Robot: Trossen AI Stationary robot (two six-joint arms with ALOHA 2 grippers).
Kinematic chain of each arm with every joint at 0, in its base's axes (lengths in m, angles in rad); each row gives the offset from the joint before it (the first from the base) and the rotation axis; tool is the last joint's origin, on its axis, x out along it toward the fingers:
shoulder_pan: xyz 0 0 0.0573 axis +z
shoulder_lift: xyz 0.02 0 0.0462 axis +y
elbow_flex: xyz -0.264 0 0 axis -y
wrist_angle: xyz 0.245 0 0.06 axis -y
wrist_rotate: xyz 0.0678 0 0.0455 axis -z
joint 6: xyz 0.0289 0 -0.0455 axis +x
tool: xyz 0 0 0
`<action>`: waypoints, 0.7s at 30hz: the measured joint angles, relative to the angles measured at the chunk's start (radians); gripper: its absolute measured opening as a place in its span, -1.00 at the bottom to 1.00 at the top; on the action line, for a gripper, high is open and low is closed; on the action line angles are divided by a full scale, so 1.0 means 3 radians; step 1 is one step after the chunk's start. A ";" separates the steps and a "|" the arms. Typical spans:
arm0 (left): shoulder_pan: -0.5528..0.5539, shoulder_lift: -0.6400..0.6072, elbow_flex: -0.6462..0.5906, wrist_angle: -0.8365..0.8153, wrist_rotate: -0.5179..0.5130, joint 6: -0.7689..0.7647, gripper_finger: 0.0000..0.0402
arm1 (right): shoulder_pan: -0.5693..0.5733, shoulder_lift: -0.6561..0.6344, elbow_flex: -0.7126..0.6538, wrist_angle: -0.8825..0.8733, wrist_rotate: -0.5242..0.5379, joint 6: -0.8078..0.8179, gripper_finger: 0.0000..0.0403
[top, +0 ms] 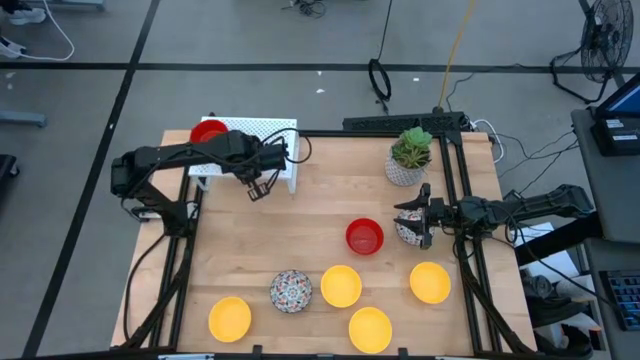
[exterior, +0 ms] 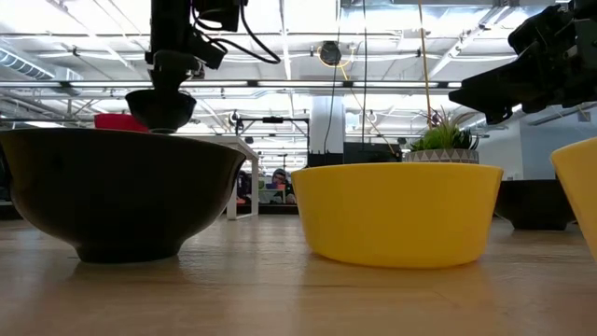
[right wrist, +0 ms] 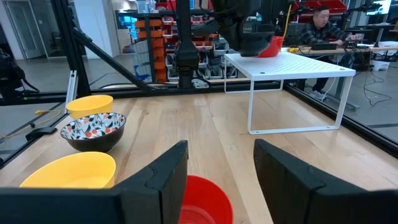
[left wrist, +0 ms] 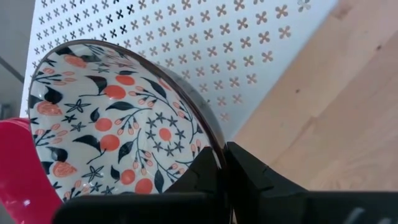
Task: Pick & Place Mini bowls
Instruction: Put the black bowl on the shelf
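Left gripper (left wrist: 221,168) clamps a patterned bowl (left wrist: 112,124) over the rack (top: 262,140), beside one red bowl (top: 208,131). Right gripper (right wrist: 221,162), jaws apart, hovers above another patterned bowl (right wrist: 202,199). Seven bowls remain on the tabletop (top: 300,230).

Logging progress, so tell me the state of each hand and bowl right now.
left hand: shut on the patterned bowl at its rim, over the rack.
right hand: open, empty.
red bowl on the rack: resting there, not held.
red bowl on the table: upright, empty.
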 joint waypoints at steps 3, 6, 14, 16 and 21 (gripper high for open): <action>0.0004 0.0033 0.0000 0.0012 0.0000 0.0007 -0.89 | 0.0001 0.0000 0.0000 0.0000 0.0001 0.0000 -0.15; 0.0009 0.0051 -0.0005 0.0021 0.0003 0.0007 -0.92 | 0.0001 0.0000 0.0000 0.0000 0.0001 0.0001 -0.15; 0.0052 0.0142 0.0000 -0.0077 -0.0012 0.0033 -0.88 | 0.0001 0.0000 0.0001 0.0000 -0.0001 0.0000 -0.15; 0.0069 0.0158 -0.0006 -0.0081 -0.0010 0.0049 -0.90 | -0.0001 -0.0001 0.0000 0.0000 0.0001 0.0000 -0.15; 0.0121 0.0150 -0.0004 -0.0082 -0.0011 0.0092 -0.91 | 0.0000 0.0000 0.0000 0.0000 -0.0001 -0.0001 -0.15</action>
